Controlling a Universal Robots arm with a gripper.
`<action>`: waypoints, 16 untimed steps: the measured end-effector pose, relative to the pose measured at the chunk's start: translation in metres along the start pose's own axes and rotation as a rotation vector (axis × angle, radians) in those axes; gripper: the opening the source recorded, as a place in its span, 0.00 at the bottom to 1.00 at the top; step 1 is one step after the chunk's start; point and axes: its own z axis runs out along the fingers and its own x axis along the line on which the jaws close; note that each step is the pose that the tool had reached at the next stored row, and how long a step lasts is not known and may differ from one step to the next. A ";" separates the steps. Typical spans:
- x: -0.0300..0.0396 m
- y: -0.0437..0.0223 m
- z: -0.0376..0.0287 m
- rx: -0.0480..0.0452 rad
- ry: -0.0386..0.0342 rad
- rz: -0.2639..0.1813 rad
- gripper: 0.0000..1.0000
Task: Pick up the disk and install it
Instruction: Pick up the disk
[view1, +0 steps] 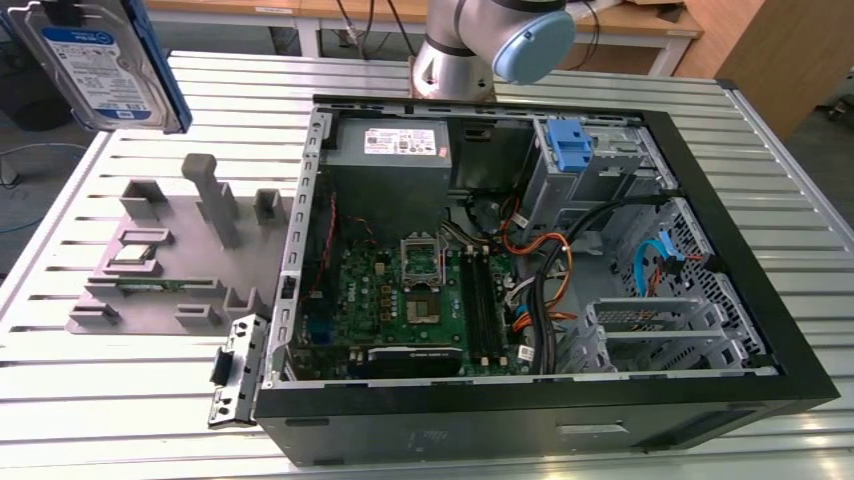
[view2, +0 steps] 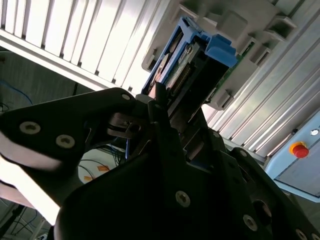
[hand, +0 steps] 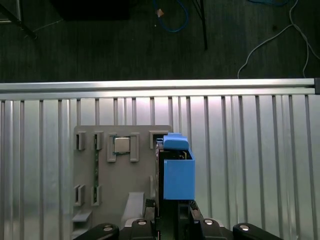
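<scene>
The disk (view1: 107, 65), silver metal with a blue-and-white label and blue side rails, hangs upright high over the table at the exterior view's far left, above the grey fixture tray (view1: 174, 260). In the first wrist view the disk (hand: 177, 170) shows edge-on, its blue rail toward the camera, and my gripper (hand: 172, 210) is shut on its upper end. In the second wrist view the dark fingers (view2: 165, 125) clamp the disk (view2: 192, 65) from both sides. The open computer case (view1: 534, 260) lies well off toward the exterior view's right.
The grey tray (hand: 120, 175) holds posts, slots and small parts. Inside the case are a grey power-supply box (view1: 387, 145), a motherboard (view1: 400, 290), cables and a blue bracket (view1: 570, 145) at the drive bay. The arm's base (view1: 487, 45) stands behind the case. The table is slatted metal (view1: 134, 420).
</scene>
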 end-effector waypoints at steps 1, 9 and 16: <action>-0.0001 0.0000 -0.0012 0.0000 0.0000 0.000 0.35; -0.0007 0.0004 -0.0109 0.0000 0.0000 0.000 0.35; -0.0011 0.0006 -0.0173 0.0000 0.0000 0.000 0.35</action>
